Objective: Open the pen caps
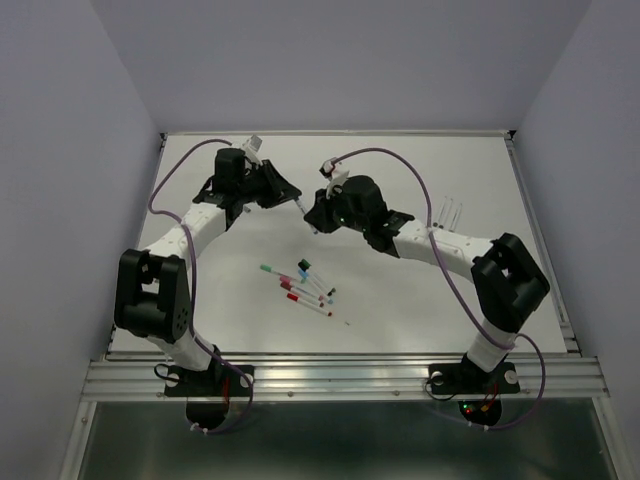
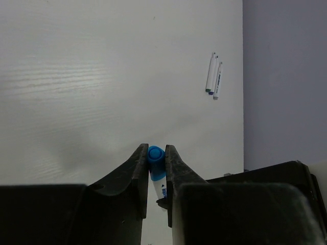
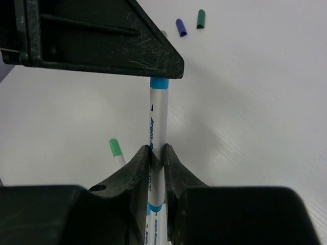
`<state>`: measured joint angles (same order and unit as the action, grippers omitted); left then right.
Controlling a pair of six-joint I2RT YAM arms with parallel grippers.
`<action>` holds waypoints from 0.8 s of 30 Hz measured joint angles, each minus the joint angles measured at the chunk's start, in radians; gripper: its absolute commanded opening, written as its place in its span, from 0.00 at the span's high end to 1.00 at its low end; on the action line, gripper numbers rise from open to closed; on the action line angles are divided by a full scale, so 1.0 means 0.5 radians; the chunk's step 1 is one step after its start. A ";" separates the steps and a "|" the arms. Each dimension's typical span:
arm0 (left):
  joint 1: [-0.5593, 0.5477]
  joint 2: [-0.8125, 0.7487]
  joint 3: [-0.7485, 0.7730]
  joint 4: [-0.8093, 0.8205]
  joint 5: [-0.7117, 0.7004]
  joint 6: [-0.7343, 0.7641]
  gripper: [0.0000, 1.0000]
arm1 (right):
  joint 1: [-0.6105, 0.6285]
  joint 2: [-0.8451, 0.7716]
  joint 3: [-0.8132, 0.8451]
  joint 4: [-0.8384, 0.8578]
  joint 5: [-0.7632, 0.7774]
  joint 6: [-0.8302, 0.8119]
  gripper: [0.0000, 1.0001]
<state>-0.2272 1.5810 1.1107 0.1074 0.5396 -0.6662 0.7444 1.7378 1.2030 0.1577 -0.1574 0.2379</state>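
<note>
Blue cap [image 2: 156,153] pinched by left pincer [image 2: 156,151], pen [image 3: 158,115] by right pincer [image 3: 157,153]; purple cap [image 3: 181,27], green cap [image 3: 201,19] beyond

white table [image 1: 430,305] with scattered pens [image 1: 292,297]

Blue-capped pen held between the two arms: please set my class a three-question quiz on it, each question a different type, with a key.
1. True or false: the left pincer is shut on the blue cap.
2. Choose one. The right pincer grips: A the white barrel; B a red cap; C nothing.
3. Fill the gap: in the right wrist view, the loose cap lying beside the purple cap is ____.
Key: 1 true; 2 A; 3 green.
</note>
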 measured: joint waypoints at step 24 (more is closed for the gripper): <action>0.380 0.150 0.214 -0.214 -0.630 0.050 1.00 | -0.068 -0.356 -0.321 -0.172 0.016 0.056 0.99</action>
<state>-0.0372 1.6558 1.2175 0.0002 0.2245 -0.6411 0.7105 1.5600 1.0424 0.0719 -0.1493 0.2657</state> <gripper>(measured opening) 0.244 0.185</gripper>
